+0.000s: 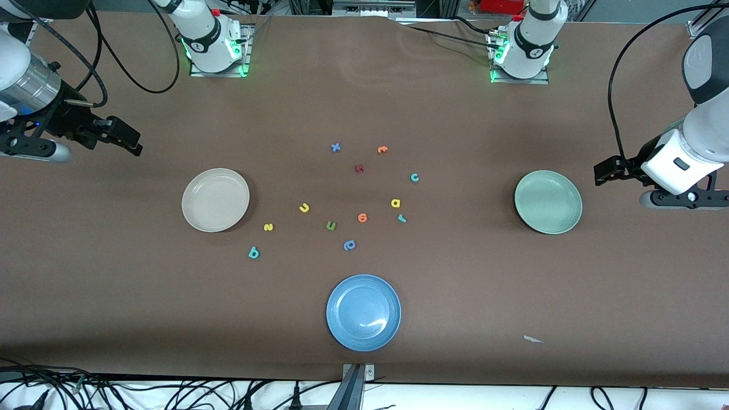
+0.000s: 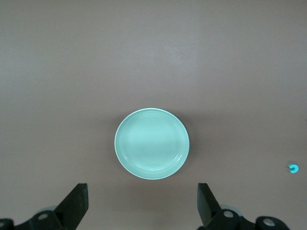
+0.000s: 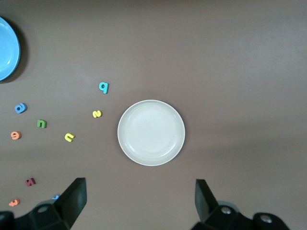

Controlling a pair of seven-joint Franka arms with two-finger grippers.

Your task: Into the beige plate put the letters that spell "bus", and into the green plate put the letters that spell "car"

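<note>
Both arms parked at the counter's ends, nothing picked yet. My left claw [image 2: 141, 211] hangs over the end by the green plate [image 1: 548, 202], fingers wide apart, empty. My right claw [image 3: 139, 208] hangs over the end by the beige plate [image 1: 215, 199], fingers likewise spread, empty. Both plates bare.

Letters scattered mid-counter between the plates. Bus set sits toward the beige plate: yellow u [image 1: 304, 208], yellow s [image 1: 269, 227] just nearer the camera, teal b [image 1: 254, 253] nearest of the three. Car set sits toward the green plate: teal c [image 1: 414, 177], yellow a [image 1: 396, 203], teal r [image 1: 402, 218] close beside the a.

Decoys: green letter [image 1: 331, 226], orange letter [image 1: 362, 217], purple letter [image 1: 349, 245], dark red letter [image 1: 359, 168], blue x [image 1: 335, 147], another orange [image 1: 382, 150]. Blue plate [image 1: 363, 312] is not a target.

Plan, as I judge it: right arm takes bus, left takes car, each staying at its own end. Start with s, closest to beige. Come down square over a letter, fingers straddling it, close gently; foam is thin and likely to skid. Take r with care, since a sits close enough to get nudged.
</note>
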